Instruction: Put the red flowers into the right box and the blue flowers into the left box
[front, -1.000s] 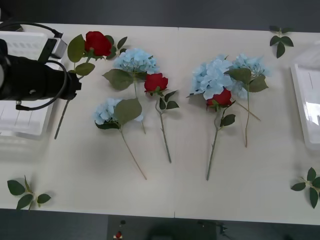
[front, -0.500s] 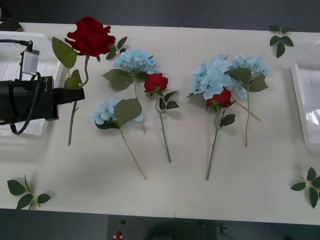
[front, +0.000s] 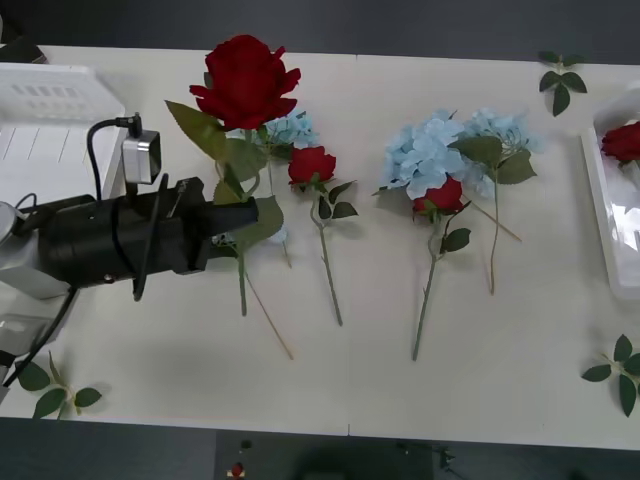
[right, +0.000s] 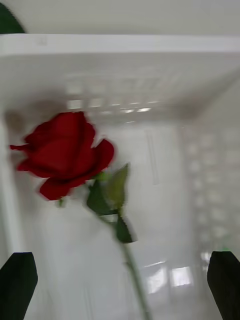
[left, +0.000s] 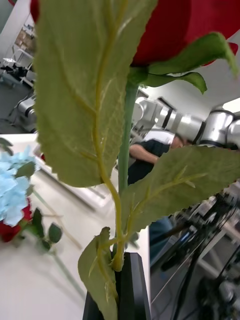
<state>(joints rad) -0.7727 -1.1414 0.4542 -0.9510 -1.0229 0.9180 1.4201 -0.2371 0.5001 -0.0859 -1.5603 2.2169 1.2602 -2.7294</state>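
My left gripper (front: 238, 215) is shut on the stem of a red rose (front: 245, 80) and holds it upright above the table; the left wrist view shows the stem (left: 125, 150) clamped between black fingers (left: 134, 290). Two more red roses (front: 312, 165) (front: 440, 195) lie on the table among pale blue flowers (front: 428, 155) (front: 290, 128). The left box (front: 50, 110) stands at the far left. A red rose (front: 622, 140) lies in the right box (front: 608, 220). My right gripper (right: 122, 272) hangs open over that rose (right: 62, 152) inside the tray (right: 120, 45).
Flowerless leaf sprigs lie at the back right (front: 560, 80), front right (front: 620, 370) and front left (front: 55, 385) of the table. A third blue flower (front: 505, 130) rests beside the middle cluster. My left arm covers part of the table's left side.
My left gripper has carried the red rose up and to the right, away from the left box. A red rose now shows in the right box.
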